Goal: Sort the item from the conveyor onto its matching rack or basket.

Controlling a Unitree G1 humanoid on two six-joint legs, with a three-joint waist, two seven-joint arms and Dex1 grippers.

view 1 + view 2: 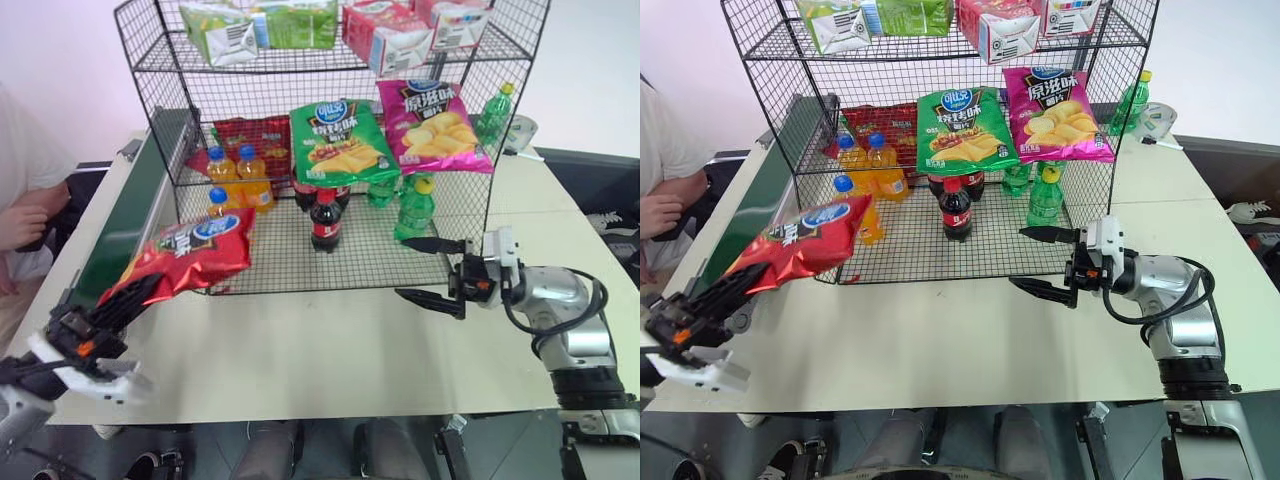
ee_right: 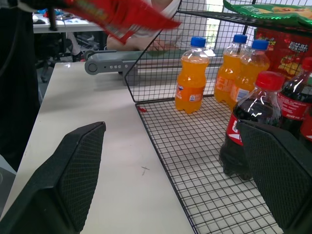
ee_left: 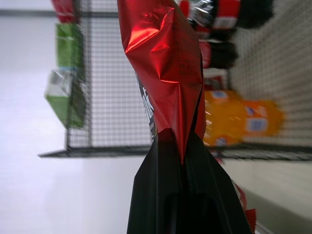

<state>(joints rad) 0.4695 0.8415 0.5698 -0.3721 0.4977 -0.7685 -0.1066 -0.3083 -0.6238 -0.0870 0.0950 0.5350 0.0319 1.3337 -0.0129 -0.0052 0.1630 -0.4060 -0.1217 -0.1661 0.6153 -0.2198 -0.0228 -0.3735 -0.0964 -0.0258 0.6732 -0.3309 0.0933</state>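
The left gripper (image 1: 120, 305) is clamped on one crimped end of the glossy red foil crisp bag (image 1: 190, 255), held clear above the table. The bag looks light, soft and slippery, so that flat seam is probably the safest hold. The right gripper (image 1: 432, 270) stands wide open, holding nothing.

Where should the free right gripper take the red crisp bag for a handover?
Probably the bag's free far edge, by the blue logo. The left gripper is shut on the near crimped end of the red crisp bag, so it sticks out in the air toward the rack. The open right gripper could come in level from the robot's right.
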